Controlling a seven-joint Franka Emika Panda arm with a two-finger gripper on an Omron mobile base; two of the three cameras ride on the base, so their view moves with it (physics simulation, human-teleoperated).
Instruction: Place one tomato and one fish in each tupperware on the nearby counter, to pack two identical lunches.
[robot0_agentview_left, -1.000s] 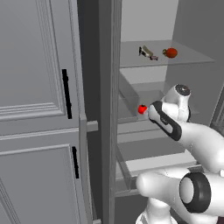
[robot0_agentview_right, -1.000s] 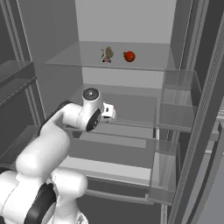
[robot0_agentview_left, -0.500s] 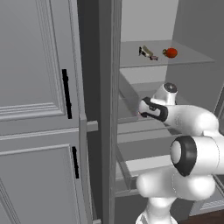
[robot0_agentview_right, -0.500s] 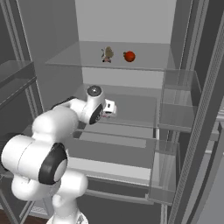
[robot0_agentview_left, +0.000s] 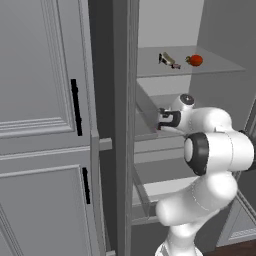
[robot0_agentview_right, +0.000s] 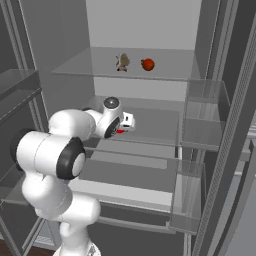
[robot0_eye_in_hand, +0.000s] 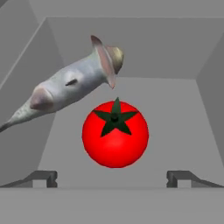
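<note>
The tomato (robot0_eye_in_hand: 115, 134) sat inside the biggest thing we saw, the open fridge (robot0_agentview_right: 145, 30), whose grey walls and glass shelves ran from top to bottom of both base views. To the left of it in the left base view stood tall grey panelled cabinet doors (robot0_agentview_left: 35, 100) with black handles (robot0_agentview_left: 75, 107).

Next in size was the white arm (robot0_agentview_right: 55, 155). It rose in front of the fridge and bent forward, so that its hand reached in over the middle shelf (robot0_agentview_right: 150, 122).

Above that, the upper shelf (robot0_agentview_right: 90, 67) carried a second fish (robot0_agentview_right: 122, 61) and a second tomato (robot0_agentview_right: 147, 64), side by side and a little apart, with the fish to the left.

On the middle shelf, the gripper (robot0_eye_in_hand: 112, 178) pointed straight at the tomato. Its fingers (robot0_eye_in_hand: 43, 176) stood wide apart and held nothing; the tomato lay ahead of them, centred on the gap and untouched. In the right base view we saw only a bit of red just below the hand.

The fish (robot0_eye_in_hand: 70, 85) lay tilted just behind and to the left of the tomato in the hand view, pale grey, its head near the stem side of the fruit. We could not tell whether the two touched.
</note>
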